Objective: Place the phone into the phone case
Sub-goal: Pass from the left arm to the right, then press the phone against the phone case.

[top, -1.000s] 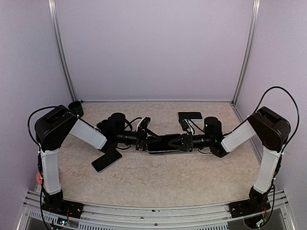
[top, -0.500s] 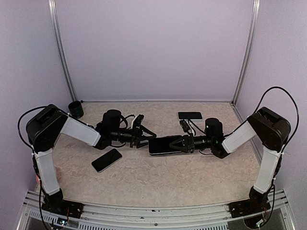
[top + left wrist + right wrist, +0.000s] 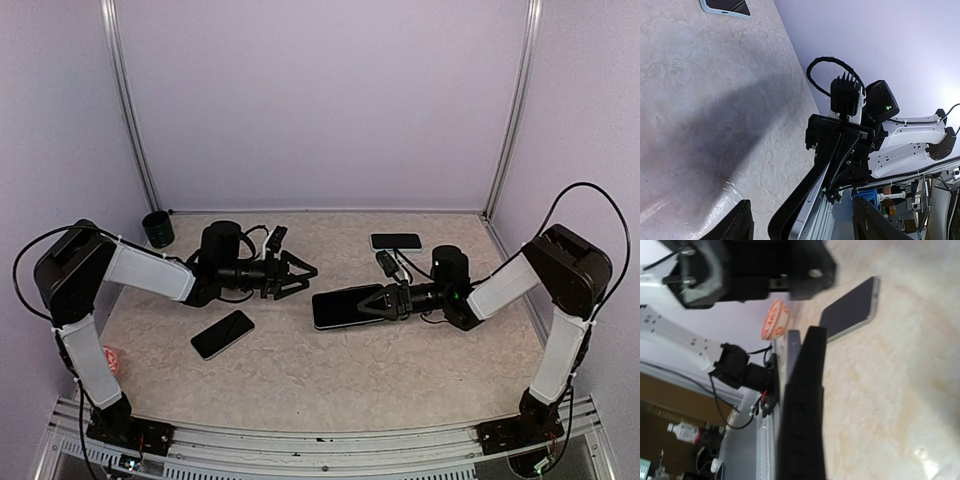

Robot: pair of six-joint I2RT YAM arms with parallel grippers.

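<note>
**Overhead view, with both wrist views.** Right hand (image 3: 368, 303) is clamped on one short end of a dark slab (image 3: 335, 307) and holds it flat near the middle of the surface (image 3: 300, 375), with the free end pointing at the left arm. In the right wrist view the slab shows edge-on, thick and black. By its build it is judged to be the case, but the frames do not show whether a handset is already seated in it.

Left hand (image 3: 305, 277) has its jaws apart and carries nothing. It faces the slab's free end across a clear gap. A bare phone (image 3: 222, 333) lies face up on the surface, nearer the arm bases and below the left hand, touching neither arm. A second, pale-rimmed handset (image 3: 396, 241) lies near the back wall, behind the right arm. A black cup (image 3: 155, 228) stands in the far left corner.

**Step in hand (judged):** the slab is presented, with the left hand free between contacts.

**Next move:**
- If the slab is empty, the left hand must go down to the loose phone, grip it by its long edges and bring it square to the slab.
- If the slab is filled, the corners need pressing home while the right hand keeps its hold
</note>
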